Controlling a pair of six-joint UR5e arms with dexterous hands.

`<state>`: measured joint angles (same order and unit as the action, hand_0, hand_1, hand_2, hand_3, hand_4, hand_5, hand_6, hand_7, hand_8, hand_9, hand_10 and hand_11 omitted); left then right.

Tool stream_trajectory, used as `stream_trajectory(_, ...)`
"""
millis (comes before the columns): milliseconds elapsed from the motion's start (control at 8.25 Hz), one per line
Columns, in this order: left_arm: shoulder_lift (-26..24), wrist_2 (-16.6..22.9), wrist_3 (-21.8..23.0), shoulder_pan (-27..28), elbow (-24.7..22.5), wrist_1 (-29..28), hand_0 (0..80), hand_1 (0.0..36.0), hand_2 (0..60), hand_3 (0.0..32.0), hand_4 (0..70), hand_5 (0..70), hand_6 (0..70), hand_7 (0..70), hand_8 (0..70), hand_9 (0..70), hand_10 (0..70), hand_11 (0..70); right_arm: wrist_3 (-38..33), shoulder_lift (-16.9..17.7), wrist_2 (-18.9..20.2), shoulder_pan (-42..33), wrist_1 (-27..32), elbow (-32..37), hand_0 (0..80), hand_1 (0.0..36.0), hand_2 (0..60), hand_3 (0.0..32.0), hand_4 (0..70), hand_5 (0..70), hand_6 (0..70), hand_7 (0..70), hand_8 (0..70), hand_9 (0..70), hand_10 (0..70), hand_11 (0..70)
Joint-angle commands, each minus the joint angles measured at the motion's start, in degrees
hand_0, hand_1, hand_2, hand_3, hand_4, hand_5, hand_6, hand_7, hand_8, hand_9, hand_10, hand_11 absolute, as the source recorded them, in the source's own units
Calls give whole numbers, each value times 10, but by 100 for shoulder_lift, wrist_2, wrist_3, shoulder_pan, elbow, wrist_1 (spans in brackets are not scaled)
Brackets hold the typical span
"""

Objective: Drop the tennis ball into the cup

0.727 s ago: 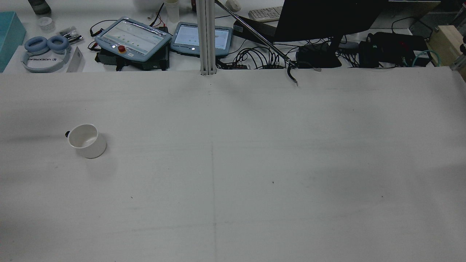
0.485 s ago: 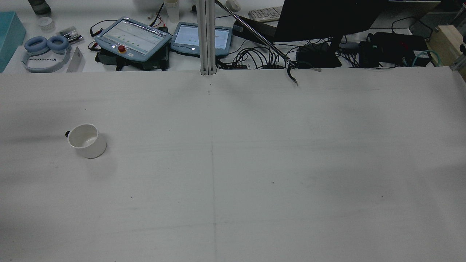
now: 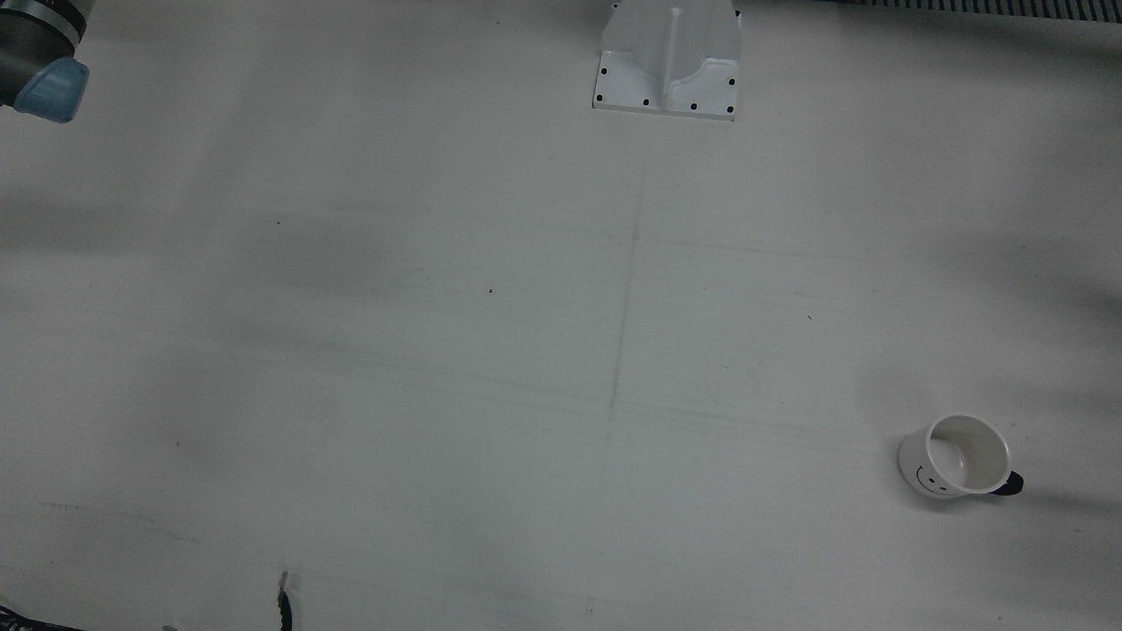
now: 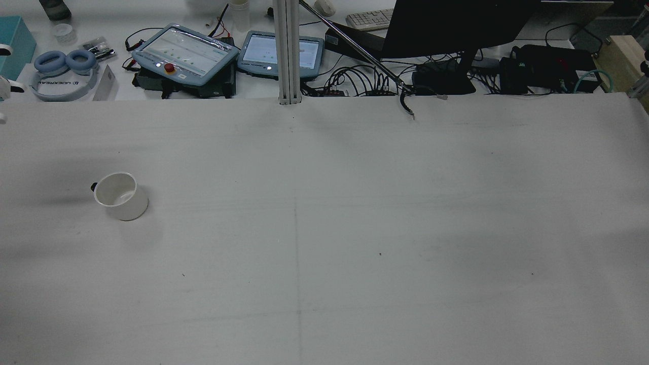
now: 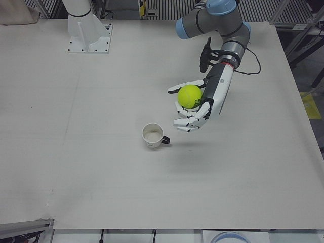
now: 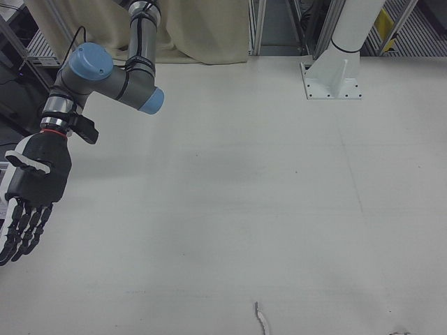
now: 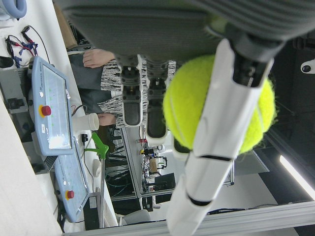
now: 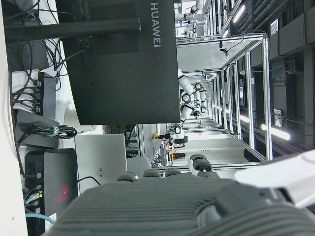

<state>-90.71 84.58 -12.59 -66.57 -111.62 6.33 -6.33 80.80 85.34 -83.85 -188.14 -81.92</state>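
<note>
A: Where is the ball?

B: The tennis ball [image 5: 190,96] sits in the left hand [image 5: 195,109], whose fingers curl around it, palm turned sideways. The hand hangs in the air above the table [image 5: 101,192], to the view's right of the cup [image 5: 152,135] and apart from it.

A: And the cup?

B: Upright on the table with its mouth open, handle [image 5: 165,139] pointing toward the hand's side. In the rear view the cup [image 4: 121,195] stands in the left part of the view, with wide bare surface to its right.

A: The other arm?

B: The right hand [image 6: 31,192] hangs off the far side of the table, fingers straight and spread, holding nothing. The white pedestal [image 6: 334,70] stands at the back edge.
</note>
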Motion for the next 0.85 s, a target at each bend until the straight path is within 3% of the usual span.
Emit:
stream_trajectory(0, -17, -406, -566, 644, 499, -683, 800, 311, 98, 0, 205, 266, 700, 693, 431, 522, 204, 329, 0, 6, 0, 0, -4, 0, 0, 0, 0, 0, 0, 0, 0, 0, 0, 0, 0, 0)
stream_trajectory(364, -9, -653, -1059, 942, 913, -1281, 800, 305, 100, 0, 192, 269, 700, 691, 430, 516, 204, 327, 0, -3, 0, 0, 5, 0, 0, 0, 0, 0, 0, 0, 0, 0, 0, 0, 0, 0)
stream_trajectory(727, -131, -1433, -1219, 1995, 1246, -1511, 800, 308, 110, 0, 211, 272, 700, 693, 430, 516, 193, 312, 0, 6, 0, 0, 5, 0, 0, 0, 0, 0, 0, 0, 0, 0, 0, 0, 0, 0)
